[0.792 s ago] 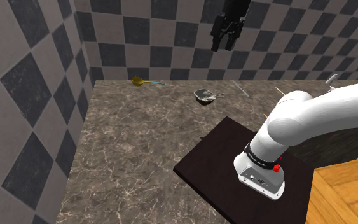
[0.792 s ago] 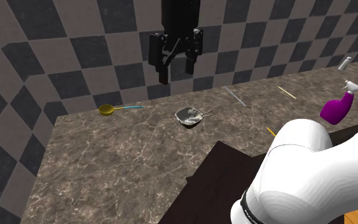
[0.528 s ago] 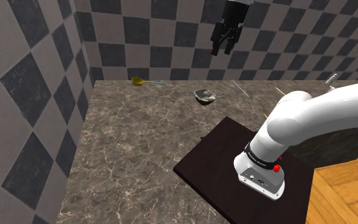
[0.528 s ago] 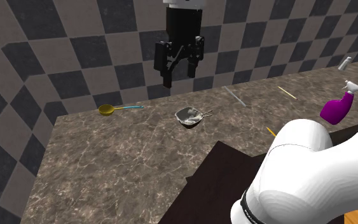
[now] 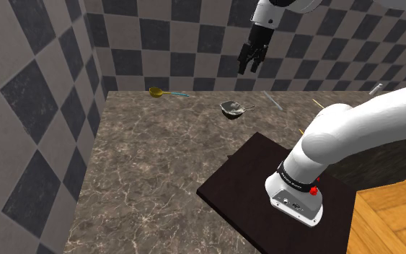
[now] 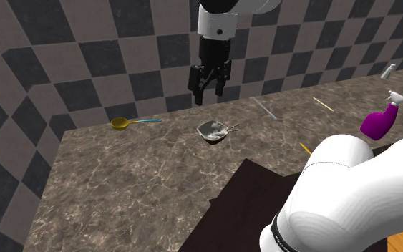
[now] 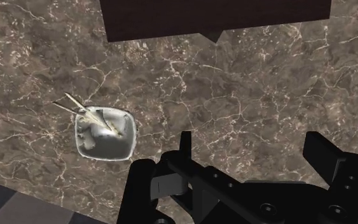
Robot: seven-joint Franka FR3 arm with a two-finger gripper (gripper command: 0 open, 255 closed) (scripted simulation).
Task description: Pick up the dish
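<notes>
Dish (image 5: 234, 109) first: a small grey bowl with rounded corners, sitting upright on the dark marbled counter (image 5: 143, 166) at its far side, near the checkered wall (image 5: 172, 43). A pair of thin sticks (image 7: 85, 109) lies across it and pokes out over one edge. I judge that edge a poor place to pinch, so I'd aim for a bare stretch of rim.

Well off to the shoulder view's left lies a yellow spoon (image 5: 156, 92), and far to the second exterior view's right stands a purple spray bottle (image 6: 379, 122). Neither crowds the dish. The dark stand (image 5: 252, 187) is nearer to me, apart from it.

The gripper (image 5: 251, 68) hangs in the air above the counter, pointing down, high over the dish and a little toward the wall. In the wrist view its two black fingers (image 7: 185, 143) stand wide apart with bare counter between them. They grip nothing, and the dish lies off to one side of them rather than in the gap. I reckon it needs a sideways shift before any descent.
</notes>
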